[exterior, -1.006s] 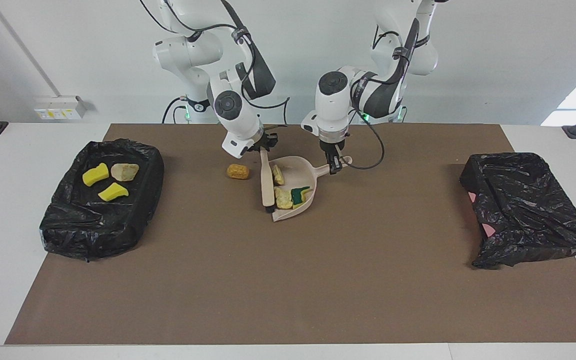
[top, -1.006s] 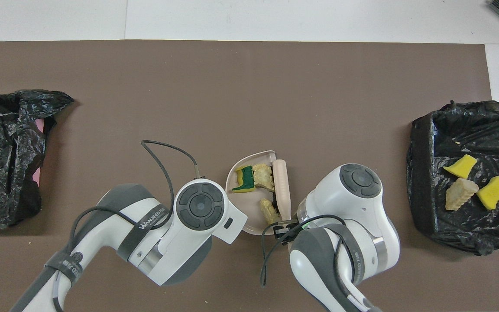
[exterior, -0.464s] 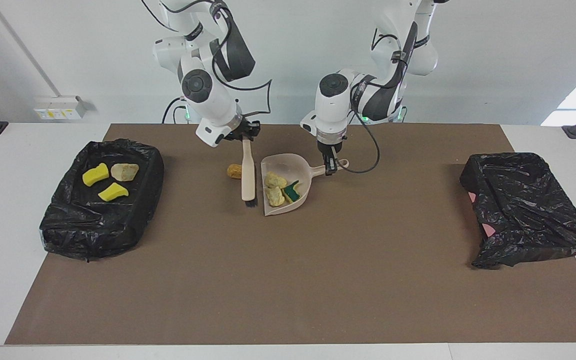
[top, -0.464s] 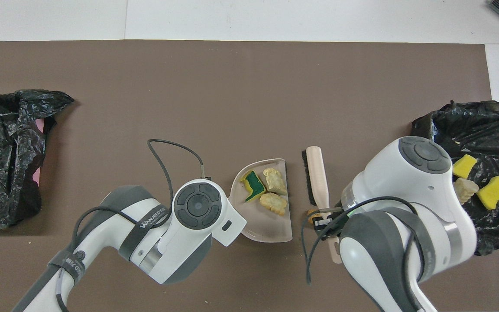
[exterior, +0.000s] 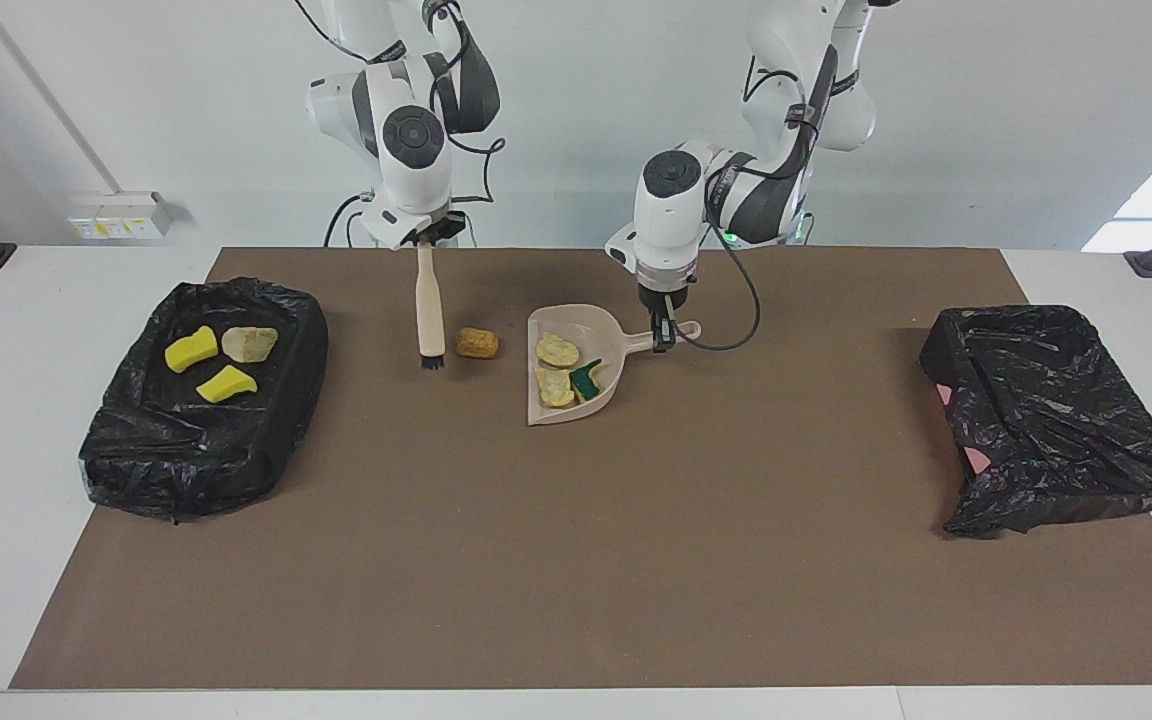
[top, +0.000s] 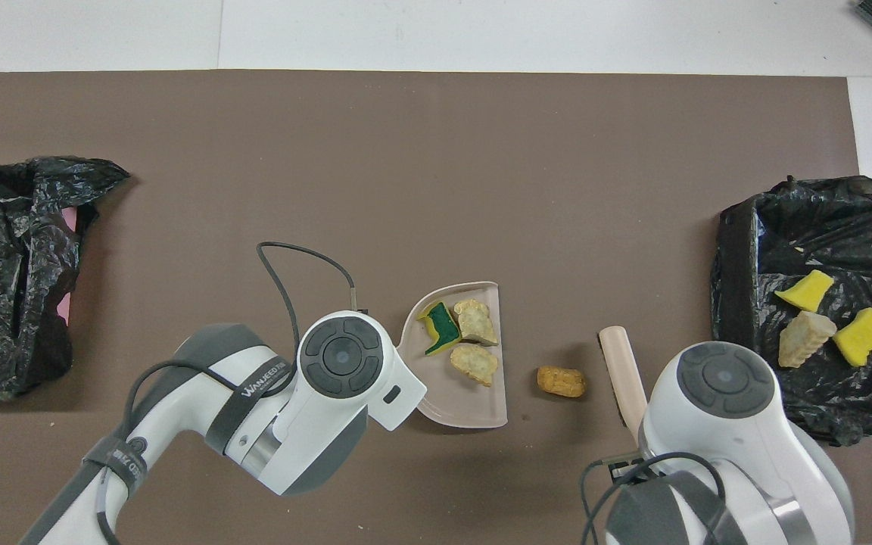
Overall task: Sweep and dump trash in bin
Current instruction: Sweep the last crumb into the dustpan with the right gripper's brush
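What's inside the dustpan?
Inside the dustpan lie three scraps: two tan bread-like lumps and a green-and-yellow sponge piece. Nothing covers them; the left gripper holds the handle.

Three scraps [exterior: 568, 368] lie in the dustpan [exterior: 546, 412], one tan lump [exterior: 477, 343] beside it, three [exterior: 221, 362] in the bin [exterior: 116, 450].

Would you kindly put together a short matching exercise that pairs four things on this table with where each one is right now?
Things:
1. brush
2. tan lump
3. green-topped sponge
4. yellow sponge pieces

Places:
A. in the dustpan that the left gripper holds by the handle
B. in the black-lined bin at the right arm's end of the table
C. hanging bristles-down from the right gripper
D. loose on the brown mat, between the brush and the dustpan

Pairs: 1-C, 2-D, 3-A, 4-B
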Tool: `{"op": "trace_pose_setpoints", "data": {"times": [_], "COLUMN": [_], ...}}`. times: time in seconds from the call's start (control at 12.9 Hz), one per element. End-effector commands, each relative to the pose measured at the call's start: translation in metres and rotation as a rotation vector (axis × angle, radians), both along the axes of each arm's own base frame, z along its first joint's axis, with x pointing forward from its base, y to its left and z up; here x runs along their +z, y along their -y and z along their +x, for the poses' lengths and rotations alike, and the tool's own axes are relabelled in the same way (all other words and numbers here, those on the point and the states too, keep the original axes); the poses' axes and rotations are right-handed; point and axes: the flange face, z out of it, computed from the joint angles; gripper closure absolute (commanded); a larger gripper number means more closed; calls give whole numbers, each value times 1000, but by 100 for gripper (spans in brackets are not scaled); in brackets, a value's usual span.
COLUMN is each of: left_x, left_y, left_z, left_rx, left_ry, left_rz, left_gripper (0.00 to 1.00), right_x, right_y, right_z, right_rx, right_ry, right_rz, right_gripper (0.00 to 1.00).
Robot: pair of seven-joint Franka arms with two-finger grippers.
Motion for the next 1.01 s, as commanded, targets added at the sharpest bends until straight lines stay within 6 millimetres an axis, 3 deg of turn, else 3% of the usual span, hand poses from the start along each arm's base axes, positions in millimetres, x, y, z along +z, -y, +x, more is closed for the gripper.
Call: {"op": "trace_pose_setpoints", "data": {"times": [0.0, 0.15, 0.31, 0.46, 0.54, 0.85, 0.93], "left_x": [-5, -6, -5, -5, -4, -5, -7], "left_y": [0, 2, 2, 3, 4, 2, -3], "left_z": [-25, -27, -28, -27, -26, -20, -15], "left_rx": [4, 3, 28, 37, 38, 46, 61], "left_ry": [-5, -7, -3, 2, 14, 22, 17], "left_rz": [-3, -1, -3, -8, -20, -43, -44], "left_gripper": [100, 100, 100, 100, 100, 100, 100], "right_x": [-42, -65, -81, -80, -82, -54, -48], "right_y": [3, -8, -37, -54, -77, -139, -139], "right_z": [-11, 0, 7, 10, 10, 27, 31], "right_rx": [-29, -68, -97, -144, -164, -216, -221], "right_ry": [45, 49, 73, 64, 70, 82, 92], "right_rz": [12, 92, 191, 288, 376, 480, 474], "right_gripper": [100, 100, 100, 100, 100, 100, 100]}}
